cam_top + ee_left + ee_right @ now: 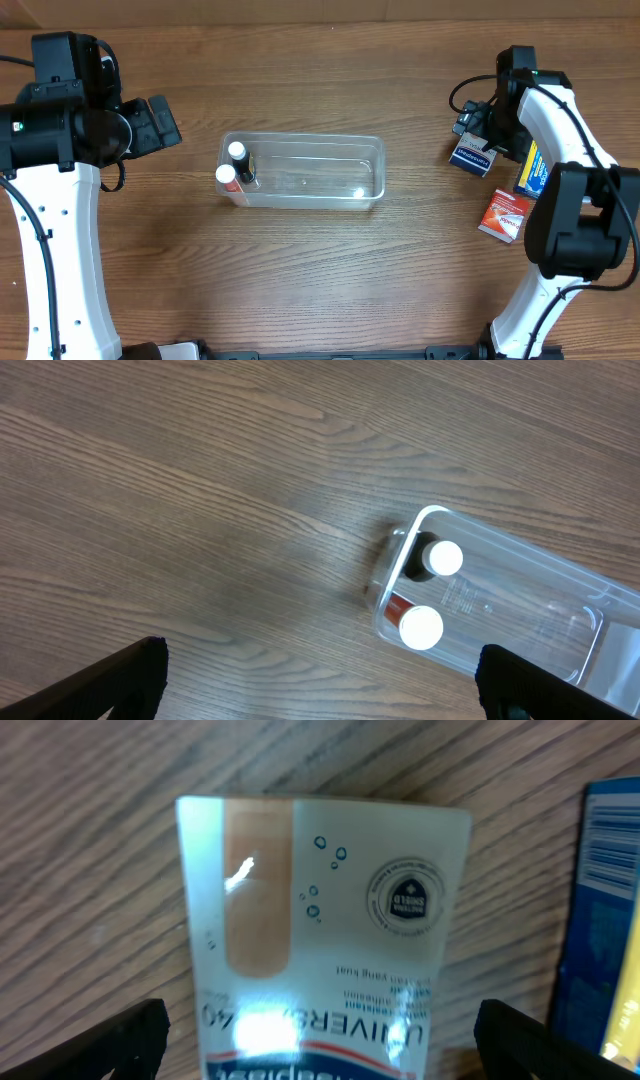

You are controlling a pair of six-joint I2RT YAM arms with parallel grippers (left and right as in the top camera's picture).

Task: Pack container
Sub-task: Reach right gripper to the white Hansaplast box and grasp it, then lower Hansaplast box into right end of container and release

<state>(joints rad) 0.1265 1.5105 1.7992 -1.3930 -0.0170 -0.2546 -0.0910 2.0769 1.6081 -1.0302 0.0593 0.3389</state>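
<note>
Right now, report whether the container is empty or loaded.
Partly loaded: the container holds two white-capped bottles, standing upright at its left end; the rest of it is bare.

Clear glossy plastic container, wood-grain table

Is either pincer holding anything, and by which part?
Nothing is held. The left pincer is open and empty. The right pincer is open, straddling the plaster box with gaps on both sides.

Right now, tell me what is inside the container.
Two white-capped bottles stand upright at the container's left end; one shows a red label. The rest of its floor is bare. Their caps hide most of each body from above.
</note>
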